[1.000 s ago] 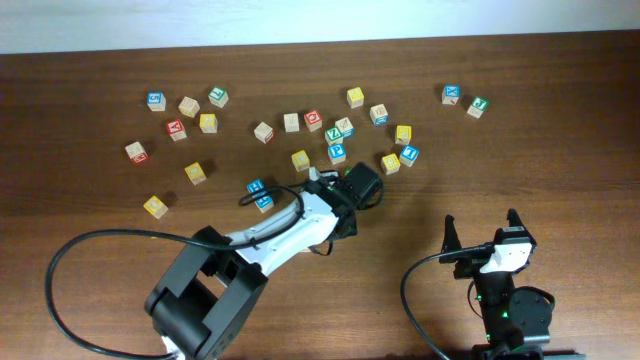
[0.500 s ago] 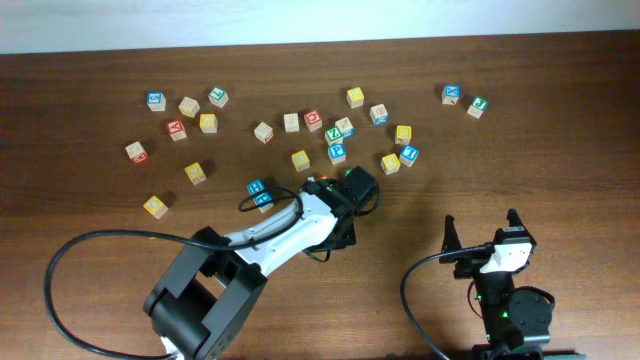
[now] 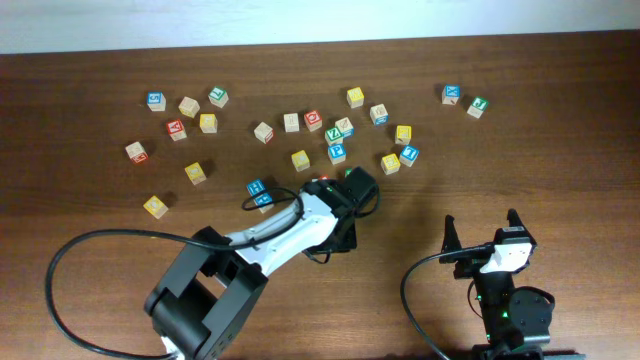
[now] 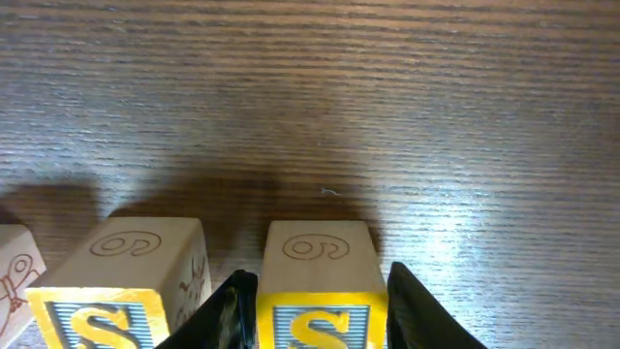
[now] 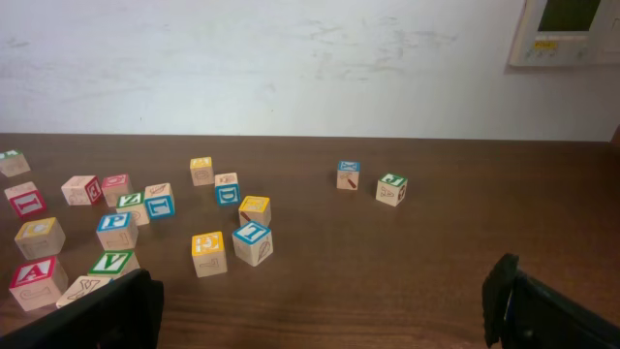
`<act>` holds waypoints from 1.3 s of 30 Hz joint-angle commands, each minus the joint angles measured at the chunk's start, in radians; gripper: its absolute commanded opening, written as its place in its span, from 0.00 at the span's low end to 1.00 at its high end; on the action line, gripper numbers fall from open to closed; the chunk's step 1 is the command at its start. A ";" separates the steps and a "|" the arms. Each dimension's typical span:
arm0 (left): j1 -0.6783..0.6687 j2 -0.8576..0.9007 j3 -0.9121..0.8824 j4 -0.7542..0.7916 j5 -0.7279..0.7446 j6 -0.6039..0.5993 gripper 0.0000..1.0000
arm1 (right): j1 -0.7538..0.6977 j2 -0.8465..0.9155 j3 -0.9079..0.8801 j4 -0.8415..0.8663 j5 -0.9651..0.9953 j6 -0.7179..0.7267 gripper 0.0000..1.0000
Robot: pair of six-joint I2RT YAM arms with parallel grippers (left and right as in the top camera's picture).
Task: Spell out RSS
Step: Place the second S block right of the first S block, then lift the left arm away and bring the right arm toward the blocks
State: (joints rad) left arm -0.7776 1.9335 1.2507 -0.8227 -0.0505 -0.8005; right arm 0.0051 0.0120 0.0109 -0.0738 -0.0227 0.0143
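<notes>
In the left wrist view my left gripper (image 4: 315, 315) is opening around a yellow-framed S block (image 4: 315, 254) that stands on the table. A second S block (image 4: 131, 262) stands close on its left, with a small gap. The edge of a third block (image 4: 14, 267) shows at the far left; its letter is out of view. In the overhead view the left gripper (image 3: 340, 238) is at the table's middle and the arm hides these blocks. My right gripper (image 3: 482, 232) is open and empty near the front right, and it also shows in the right wrist view (image 5: 320, 315).
Several loose letter blocks lie scattered across the back of the table (image 3: 560, 150), among them a yellow one (image 3: 300, 160), a blue pair (image 3: 258, 192) by the left arm, and a blue and a green one (image 3: 464, 100) at the back right.
The left arm's wrist has shifted slightly toward the front of the table. The right arm has not moved.
</notes>
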 commanded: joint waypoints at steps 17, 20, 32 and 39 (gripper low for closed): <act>0.069 -0.005 0.109 0.042 -0.070 0.064 0.51 | -0.006 -0.006 -0.005 -0.005 0.008 -0.007 0.98; 0.131 -0.035 0.229 -0.037 -0.071 0.150 0.49 | -0.006 -0.006 -0.005 -0.005 0.009 -0.007 0.98; 0.661 -0.496 0.500 -0.744 -0.208 0.161 0.99 | -0.006 -0.006 -0.005 -0.005 0.009 -0.007 0.98; 0.715 -0.495 0.392 -0.788 -0.189 0.162 0.99 | -0.005 -0.006 -0.005 0.001 -0.042 0.014 0.98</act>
State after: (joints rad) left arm -0.0650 1.4452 1.6844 -1.6093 -0.2588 -0.6430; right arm 0.0051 0.0120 0.0109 -0.0738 -0.0223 0.0139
